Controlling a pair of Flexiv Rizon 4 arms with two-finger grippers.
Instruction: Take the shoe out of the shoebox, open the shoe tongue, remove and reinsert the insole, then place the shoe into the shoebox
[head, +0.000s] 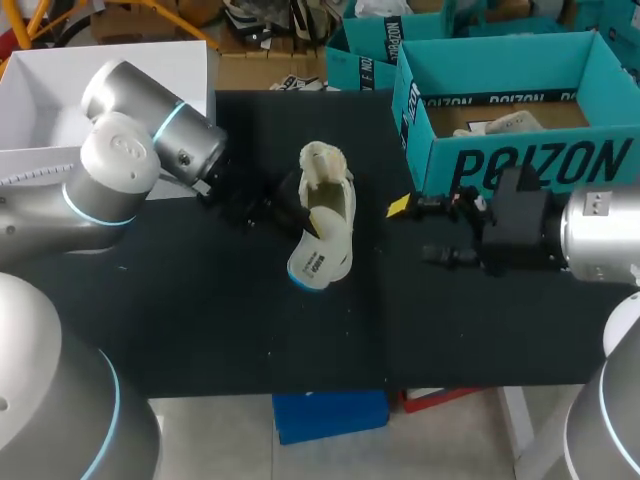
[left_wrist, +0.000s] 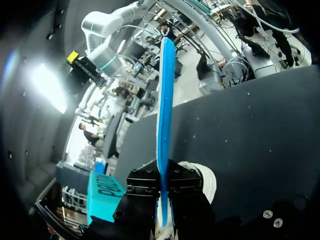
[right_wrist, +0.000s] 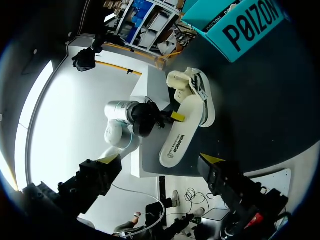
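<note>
The cream shoe (head: 328, 172) lies on the black counter (head: 200, 320), out of the teal shoebox (head: 520, 165), which stands apart at the counter's far right. The insole (head: 320, 258) — cream on top, blue beneath — is held clear above the shoe's opening. The left jaws pinch it near one edge, a pad on each face. The right jaws are spread and hold nothing, hovering beside the shoe on the shoebox side. Whether the insole is on its way out or in I cannot tell, but the step in hand looks to be the insole work either way. To do it well, the left arm should move the insole along the shoe's length, not across it, so the thin sole does not buckle — and the right jaws would best steady the shoe, since nothing pins it down.
</note>
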